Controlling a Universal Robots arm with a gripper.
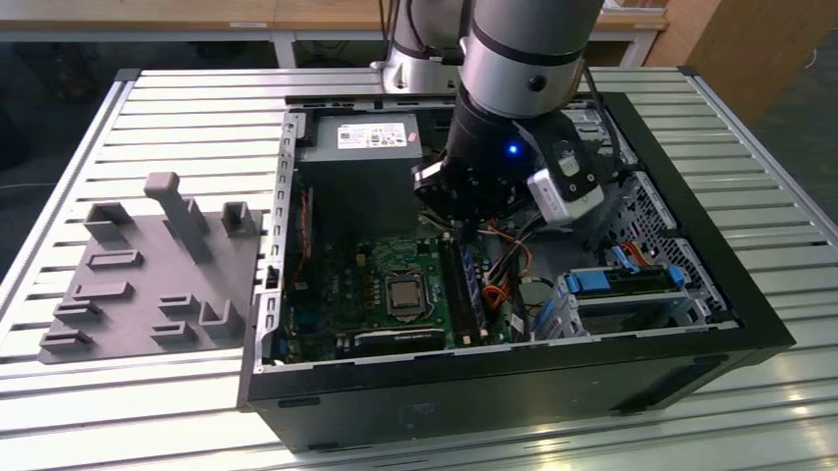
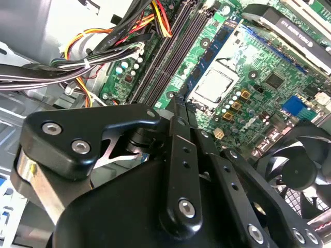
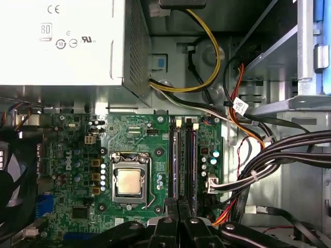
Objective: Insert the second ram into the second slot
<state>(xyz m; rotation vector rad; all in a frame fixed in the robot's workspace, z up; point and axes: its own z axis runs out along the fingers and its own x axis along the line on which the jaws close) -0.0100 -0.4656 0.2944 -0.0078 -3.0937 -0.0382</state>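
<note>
An open desktop computer case [image 1: 753,314] lies on its side on a slatted metal bench [image 1: 131,128]. A grey moulded fixture block [image 1: 144,275] sits just beside the case, toward the bench edge at the exterior view's left. The arm reaches down into the case, with the gripper [image 1: 458,234] over the memory slots [image 3: 192,160] of the green motherboard [image 3: 77,155]. These slots run beside the CPU socket [image 3: 128,182], between it and a bundle of black, orange and yellow cables [image 3: 279,155]. In the first wrist view the second ram [image 3: 176,165] shows edge-on as a thin blue line. It is held by the gripper above the slots and matches them in length, and a similar blue line runs in the slot next to it. The gripper [image 3: 177,202] has its two black fingers drawn narrow, almost together, directly over the end of that strip nearest the silver power supply [image 3: 62,46]. The second wrist view shows the same closed-up gripper [image 2: 178,101] at the foot of the slots, with a black cooling fan [image 2: 305,165] near the motherboard's edge. Light-blue drive-bay clips [image 1: 590,282] sit by the case wall at the exterior view's right.
</note>
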